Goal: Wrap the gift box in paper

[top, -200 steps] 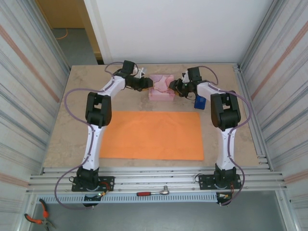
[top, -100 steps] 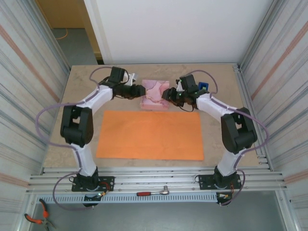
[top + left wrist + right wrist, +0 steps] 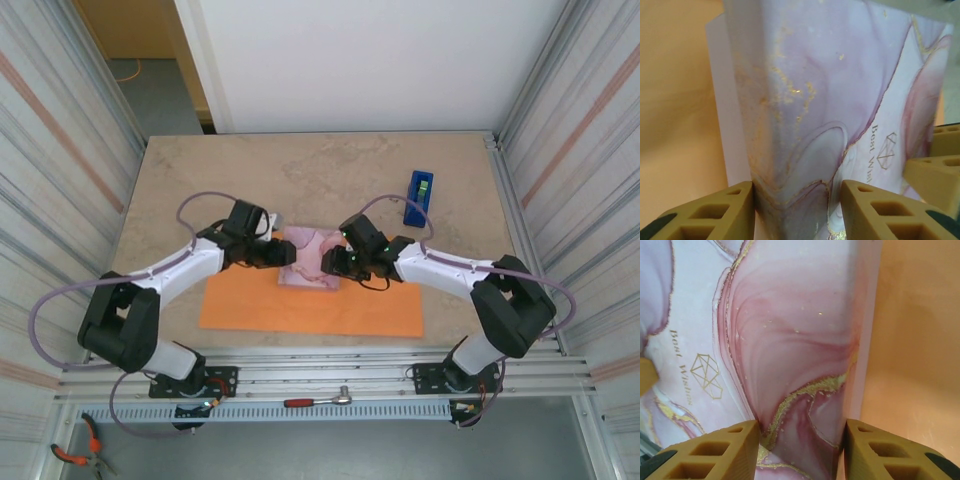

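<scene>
Top external view: the marble-look table (image 3: 200,170) carries the paper (image 3: 330,312), a flat orange sheet lying near the front edge. The gift box (image 3: 308,262) sits over the sheet's far edge, roughly midway between the two arms; I cannot tell whether it rests on the paper or hangs just above it. The left gripper (image 3: 287,253) clamps the box's left side and the right gripper (image 3: 333,266) its right side. In the left wrist view the tan fingers (image 3: 705,215) press on either side of a box corner (image 3: 805,100). The right wrist view shows the same pinch, with orange paper (image 3: 915,340) beyond. A blue tape dispenser (image 3: 419,197) stands well apart, toward the far right.
</scene>
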You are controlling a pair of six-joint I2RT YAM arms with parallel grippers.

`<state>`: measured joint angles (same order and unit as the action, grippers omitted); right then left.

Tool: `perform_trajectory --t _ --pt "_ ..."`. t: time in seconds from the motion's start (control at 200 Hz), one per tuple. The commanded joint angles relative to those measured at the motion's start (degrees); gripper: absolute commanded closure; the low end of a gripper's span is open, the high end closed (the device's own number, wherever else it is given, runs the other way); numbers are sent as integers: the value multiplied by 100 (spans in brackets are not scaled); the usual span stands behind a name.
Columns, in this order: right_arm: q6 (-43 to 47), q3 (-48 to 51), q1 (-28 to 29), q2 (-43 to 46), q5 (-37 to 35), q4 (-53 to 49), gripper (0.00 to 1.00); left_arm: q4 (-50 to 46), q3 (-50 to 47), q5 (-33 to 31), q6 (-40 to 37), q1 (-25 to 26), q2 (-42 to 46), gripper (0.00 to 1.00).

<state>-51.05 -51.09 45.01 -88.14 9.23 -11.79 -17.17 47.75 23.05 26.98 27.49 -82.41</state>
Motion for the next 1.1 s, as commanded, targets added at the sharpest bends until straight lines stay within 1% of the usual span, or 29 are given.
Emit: perform_trajectory --t 0.0,0.07,0.11,0.14,0.15,0.225,0.271,0.311,0.421,0.526,0.586,0.636,0.681,0.722,0.757,0.892,0.982,1.092 --pt "-190 61 414 -110 264 993 55 1156 -333 1302 287 485 234 54" --pt "-217 103 384 -220 244 962 54 1249 -507 1225 308 480 153 53" --pt "-198 108 334 -260 241 919 52 1252 -553 1197 307 477 113 53" --pt "-195 108 292 -265 236 880 48 1211 -573 1132 278 470 93 52" --pt "-200 107 268 -255 240 859 45 1193 -571 1108 274 473 91 51" --pt "-138 95 124 -185 336 785 31 1029 -573 909 251 390 129 43" --pt "-76 72 6 -71 338 668 25 950 -576 825 260 306 199 39" --pt "-5 59 -82 34 370 551 22 880 -588 763 285 168 267 35" --pt "144 80 -392 393 387 245 19 780 -684 596 368 -248 527 27" --pt "250 239 -734 700 349 10 19 774 -872 439 497 -676 731 23" --pt "256 457 -976 866 372 -34 19 872 -1033 419 606 -934 799 23" --pt "261 641 -1200 948 441 -2 21 1025 -1187 536 674 -1140 799 24" --pt "263 790 -1380 977 512 49 23 1162 -1277 677 725 -1304 748 26" --pt "291 884 -1503 965 550 76 27 1276 -1340 763 746 -1409 678 30" --pt "314 945 -1582 925 577 79 32 1371 -1393 822 748 -1453 607 34" --pt "425 1047 -1674 679 658 148 47 1635 -1529 879 813 -1508 351 44" --pt "433 1132 -1680 465 702 296 55 1816 -1618 852 902 -1543 225 46" --pt "484 1147 -1680 152 710 440 61 1977 -1680 792 977 -1597 49 46"
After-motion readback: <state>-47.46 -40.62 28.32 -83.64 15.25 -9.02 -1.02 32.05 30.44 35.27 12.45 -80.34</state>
